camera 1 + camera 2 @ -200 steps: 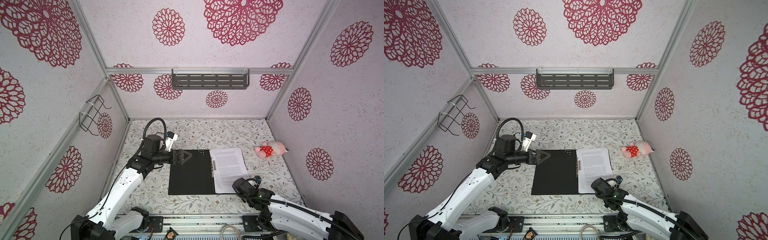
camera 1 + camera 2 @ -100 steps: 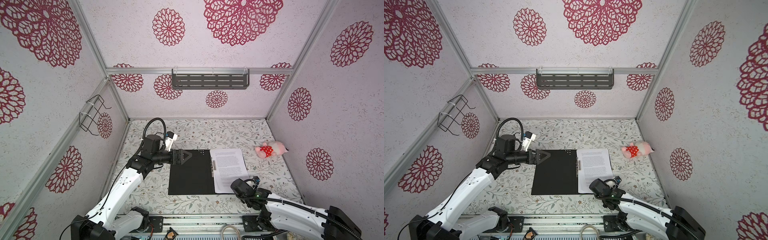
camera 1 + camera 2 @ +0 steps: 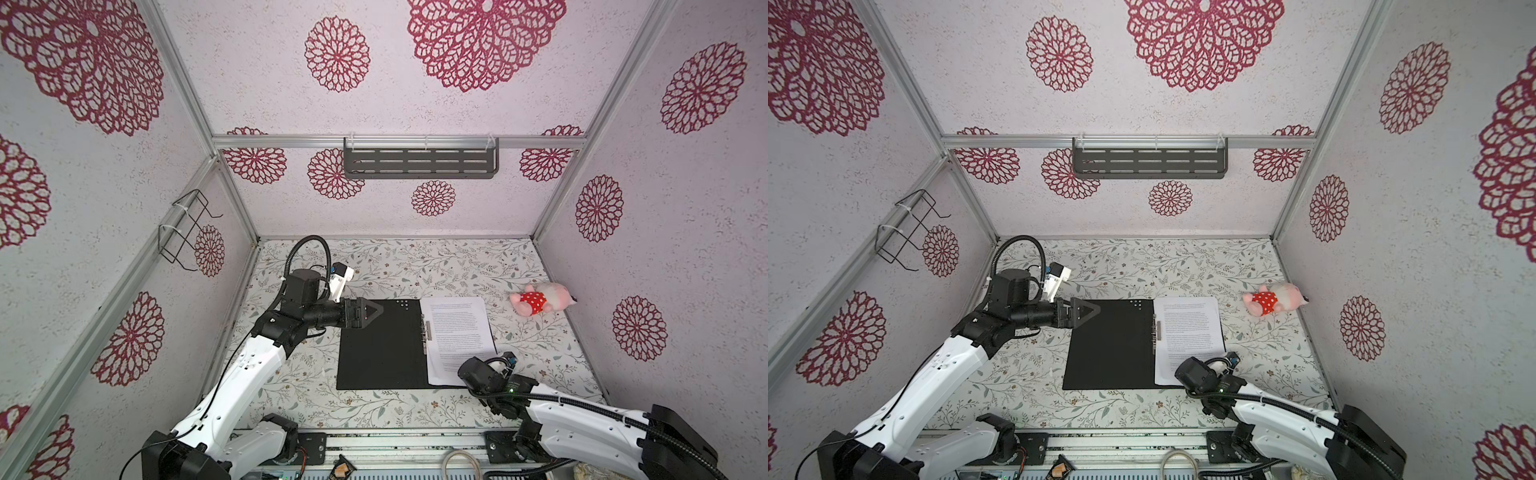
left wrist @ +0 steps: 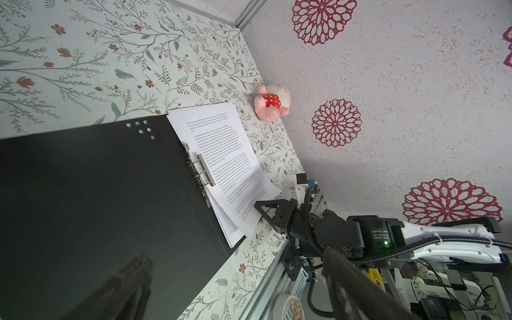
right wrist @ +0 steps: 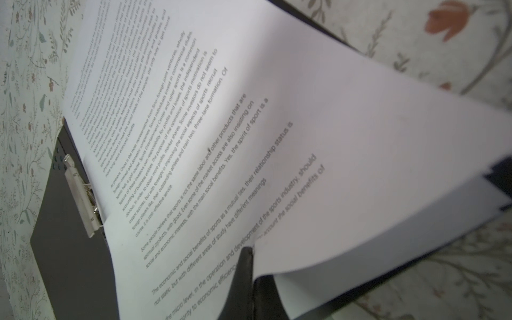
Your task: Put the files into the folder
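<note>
The folder (image 3: 380, 349) lies wide open on the flowered table (image 3: 374, 407), black inside up, and the papers (image 3: 457, 328) are already on its right half. Their long inner edge runs along the metal clip (image 3: 424, 338) at the folder's spine. From where I stand the main part of the job looks done: nothing white lies loose anywhere outside the folder.

The stack isn't tidy, though. At the folder's near right corner the sheets fan apart, the lower ones poking out past the upper ones. The right claw (image 4: 261, 207) is at that same corner, pinched together on the corner of the top sheets, which curl up clear of the ones beneath. I can't tell whether the inner edge sits under the clip's bar or just against it.

The left claw (image 3: 374, 311) hovers over the far left corner of the folder with its fingers spread wide, holding nothing and pressing on nothing that I can see. The folder's left half is bare black.

I'd say what's left is small: lay that lifted corner down, square the sheets so none stick out past the folder's near edge, seat them at the clip if they aren't, and perhaps swing the left cover shut. A pink stuffed toy (image 3: 540, 300) lies well off beyond the folder's far right corner, out of the way.
</note>
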Robot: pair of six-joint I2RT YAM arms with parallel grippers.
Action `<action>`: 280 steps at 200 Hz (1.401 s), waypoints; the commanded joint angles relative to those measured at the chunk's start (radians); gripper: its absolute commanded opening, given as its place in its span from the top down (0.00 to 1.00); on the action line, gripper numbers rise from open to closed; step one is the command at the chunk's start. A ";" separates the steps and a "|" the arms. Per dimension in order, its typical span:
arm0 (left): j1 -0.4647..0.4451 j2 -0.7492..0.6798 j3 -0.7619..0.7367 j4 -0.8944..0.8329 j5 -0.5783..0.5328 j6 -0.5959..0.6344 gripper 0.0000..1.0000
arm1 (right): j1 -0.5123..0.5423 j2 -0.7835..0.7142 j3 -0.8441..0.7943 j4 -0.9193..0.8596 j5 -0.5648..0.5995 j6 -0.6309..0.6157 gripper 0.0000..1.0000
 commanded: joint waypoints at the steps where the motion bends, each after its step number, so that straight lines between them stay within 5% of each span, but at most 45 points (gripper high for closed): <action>1: 0.007 -0.016 -0.015 0.030 0.013 0.000 0.01 | 0.013 -0.007 0.026 -0.036 0.036 0.041 1.00; 36: 0.009 -0.014 -0.016 0.030 0.015 0.001 0.01 | 0.018 -0.035 0.043 -0.068 0.060 0.025 0.79; 68: 0.010 -0.014 -0.015 0.029 0.009 0.006 0.01 | 0.018 -0.007 0.104 -0.172 0.076 0.017 0.43; 96: 0.014 -0.015 -0.016 0.026 0.000 0.011 0.01 | 0.017 0.011 0.156 -0.258 0.094 0.008 0.25; 178: 0.015 0.028 -0.013 0.015 0.006 0.013 0.01 | 0.012 -0.080 0.188 -0.415 0.160 -0.060 0.09; 197: 0.002 0.069 0.007 -0.027 0.015 0.036 0.01 | -0.104 -0.140 0.189 -0.371 0.121 -0.251 0.06; 235: -0.109 0.166 0.038 -0.094 -0.037 0.065 0.02 | -0.563 -0.175 0.200 -0.199 -0.215 -0.823 0.03; 280: -0.285 0.337 0.054 -0.044 -0.094 -0.004 0.01 | -0.823 0.037 0.231 -0.068 -0.493 -1.111 0.02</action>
